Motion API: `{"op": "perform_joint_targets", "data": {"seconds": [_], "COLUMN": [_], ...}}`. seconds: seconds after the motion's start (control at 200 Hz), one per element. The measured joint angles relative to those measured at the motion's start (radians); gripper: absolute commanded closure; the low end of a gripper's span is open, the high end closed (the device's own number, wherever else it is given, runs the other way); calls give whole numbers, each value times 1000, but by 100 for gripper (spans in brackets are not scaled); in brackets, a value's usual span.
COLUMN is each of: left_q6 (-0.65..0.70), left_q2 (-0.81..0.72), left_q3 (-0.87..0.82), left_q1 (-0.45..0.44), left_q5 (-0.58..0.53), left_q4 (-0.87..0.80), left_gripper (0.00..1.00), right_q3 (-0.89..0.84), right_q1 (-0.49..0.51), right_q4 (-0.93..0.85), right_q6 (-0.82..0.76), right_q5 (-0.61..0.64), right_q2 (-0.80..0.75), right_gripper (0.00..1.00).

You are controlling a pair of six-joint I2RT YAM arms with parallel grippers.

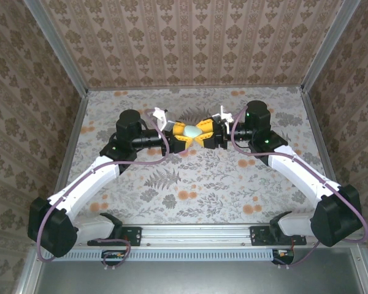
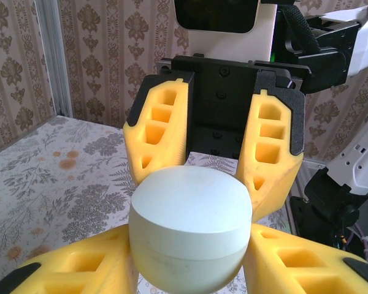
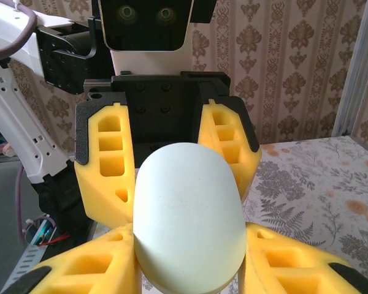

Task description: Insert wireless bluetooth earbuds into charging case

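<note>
A mint-green oval charging case hangs above the middle back of the table, held between both grippers. My left gripper grips it from the left and my right gripper from the right. In the left wrist view the case sits between my left gripper's yellow fingers; a lid seam runs round it and it looks closed. The right gripper's fingers flank its far side. In the right wrist view the case shows its smooth rounded face in my right gripper. The earbuds are out of view.
The floral-patterned table is boxed in by wallpapered walls at the back and both sides. A metal rail runs along the near edge between the arm bases.
</note>
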Motion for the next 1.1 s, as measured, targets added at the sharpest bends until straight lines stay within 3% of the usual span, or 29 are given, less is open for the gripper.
{"op": "perform_joint_targets", "data": {"seconds": [0.235,0.545,0.71,0.81,1.1], "left_q6": [3,10,10,10,-10], "left_q2": [0,3,6,5,-8], "left_q3": [0,1,0,-1,-47], "left_q1": [0,0,-2,-7,-17], "left_q5": [2,2,-11,-24,-86], "left_q4": [0,-8,-8,2,109], "left_gripper": [55,63,65,65,65], "right_q3": [1,16,19,19,19], "right_q1": [0,0,4,9,6], "right_q4": [-4,-54,-76,-78,-89], "right_q6": [-1,-31,-42,-30,70], "right_q5": [0,5,28,47,147], "right_q2": [0,0,0,0,-29], "right_gripper": [62,58,50,39,29]}}
